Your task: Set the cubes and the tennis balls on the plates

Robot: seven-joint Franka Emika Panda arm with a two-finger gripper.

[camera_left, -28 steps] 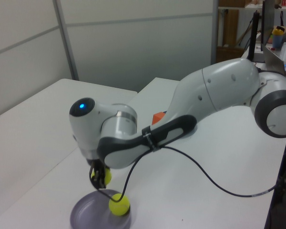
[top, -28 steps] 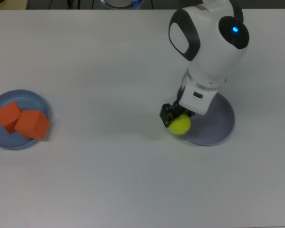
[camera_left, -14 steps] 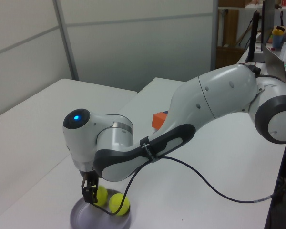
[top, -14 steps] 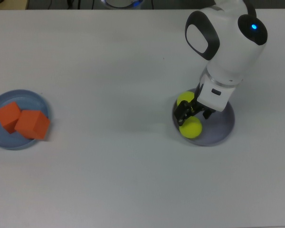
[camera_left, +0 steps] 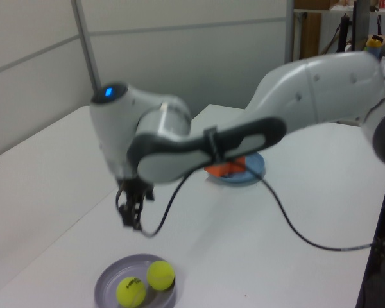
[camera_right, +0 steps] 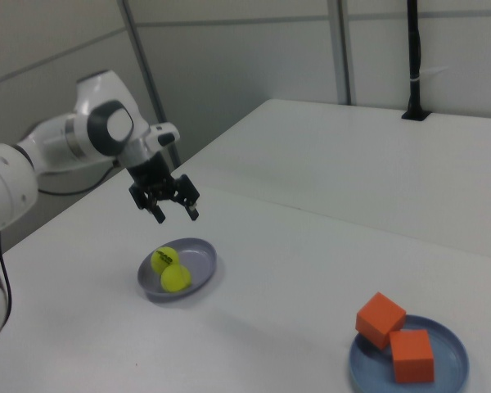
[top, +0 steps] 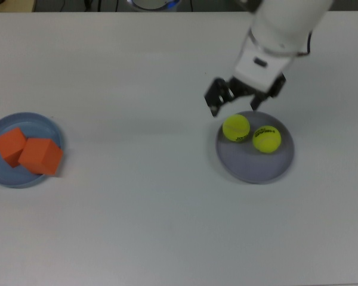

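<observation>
Two yellow-green tennis balls (top: 236, 128) (top: 267, 140) lie side by side on the pale lavender plate (top: 250, 167), also seen as balls (camera_left: 131, 292) (camera_left: 160, 274) and balls (camera_right: 164, 260) (camera_right: 176, 278). My gripper (top: 234, 98) hangs open and empty above the plate's far edge, seen again as the gripper (camera_right: 174, 211) and the gripper (camera_left: 132, 208). Two orange cubes (top: 11, 146) (top: 41, 156) rest on the light blue plate (top: 42, 123) at the top view's left, and show as cubes (camera_right: 380, 319) (camera_right: 412, 355) on the blue plate (camera_right: 454, 348).
The white table (top: 137, 226) carries only the two plates. In the right view a black pole (camera_right: 413, 57) stands at the table's far edge. The arm's black cable (camera_left: 295, 237) loops over the table in the left view.
The gripper let go of the tennis ball on the lavender plate, opened, and rose up and away toward the top view's upper side. Both balls now lie free on the plate.
</observation>
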